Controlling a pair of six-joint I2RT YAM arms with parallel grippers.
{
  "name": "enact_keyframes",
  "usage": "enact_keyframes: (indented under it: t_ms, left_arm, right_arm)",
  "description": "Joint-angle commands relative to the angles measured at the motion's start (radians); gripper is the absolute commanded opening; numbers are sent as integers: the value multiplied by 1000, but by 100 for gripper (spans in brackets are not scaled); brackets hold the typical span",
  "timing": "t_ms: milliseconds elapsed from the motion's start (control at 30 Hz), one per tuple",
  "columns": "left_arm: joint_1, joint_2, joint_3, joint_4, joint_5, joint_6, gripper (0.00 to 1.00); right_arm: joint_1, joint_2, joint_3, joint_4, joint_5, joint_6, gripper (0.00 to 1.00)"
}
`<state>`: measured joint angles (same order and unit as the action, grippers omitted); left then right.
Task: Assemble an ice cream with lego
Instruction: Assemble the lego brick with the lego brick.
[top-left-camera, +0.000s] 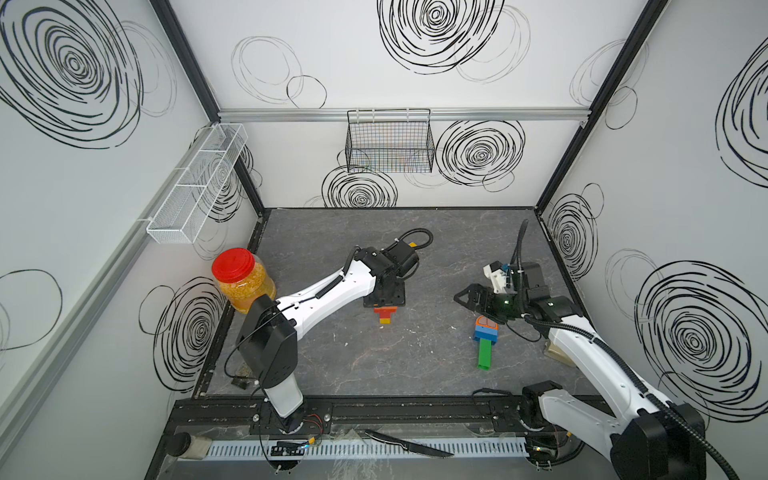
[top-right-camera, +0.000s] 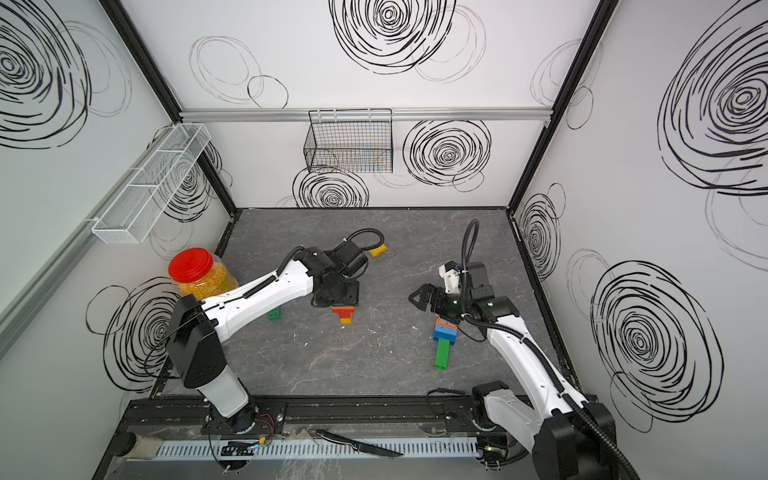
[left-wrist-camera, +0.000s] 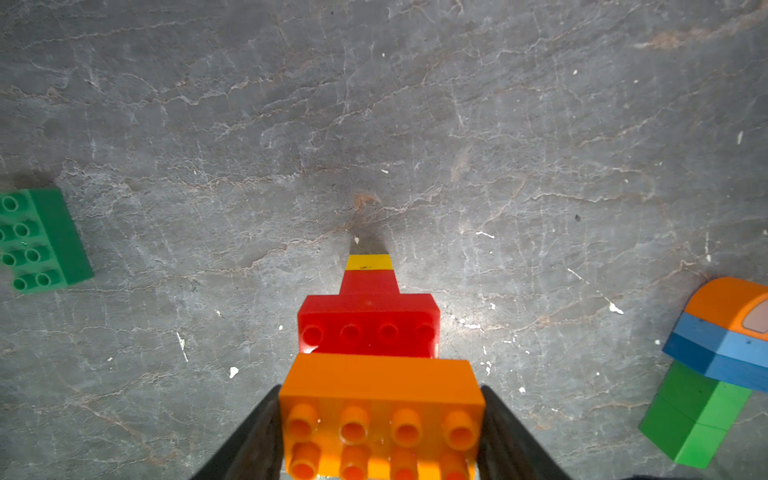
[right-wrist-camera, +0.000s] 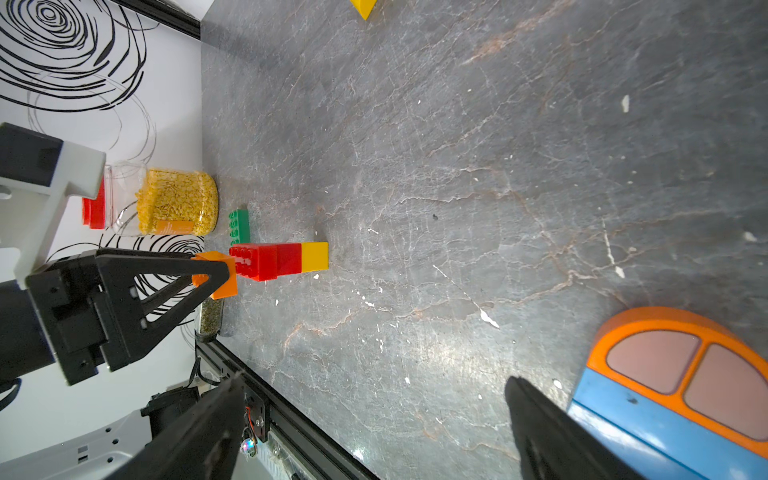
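My left gripper (left-wrist-camera: 380, 390) points straight down and is shut on an orange brick (left-wrist-camera: 382, 382), studs up, one finger on each end. The brick sits at the top of an upright stack: a wide red brick (left-wrist-camera: 368, 316), a narrow red one and a yellow one (right-wrist-camera: 314, 257) at the table. One row of red studs shows beyond the orange brick. My right gripper (right-wrist-camera: 376, 378) hovers open and empty beside a lying assembly: an orange rounded brick (right-wrist-camera: 681, 357), a blue one (top-left-camera: 486, 332) and a green one (top-left-camera: 484, 353). A loose green brick (top-right-camera: 274, 314) lies left of the stack.
A yellow brick (top-right-camera: 378, 250) lies behind the left arm. A red-lidded jar of yellow grains (top-left-camera: 239, 278) stands by the left wall. A knife (top-left-camera: 409, 446) lies on the front rail. A black wire basket (top-left-camera: 390, 141) and a white mesh shelf (top-left-camera: 195, 187) hang on the walls.
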<state>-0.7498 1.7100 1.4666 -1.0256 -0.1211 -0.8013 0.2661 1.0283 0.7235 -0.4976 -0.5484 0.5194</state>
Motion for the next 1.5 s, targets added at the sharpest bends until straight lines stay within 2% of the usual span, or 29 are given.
enact_keyframes:
  t_ms: [0,333,1467]
  left_arm:
    - [16,17,34,-30,-27,20,50]
    - [36,34,50,-39,-20,62,50]
    - [15,36,-8,-4,-1,42,50]
  right_arm:
    - [4,-14,10,-5,0,0,100]
    - [4,-15,13,-11,6,1,100]
    - [2,-20,4,-14,11,2,100]
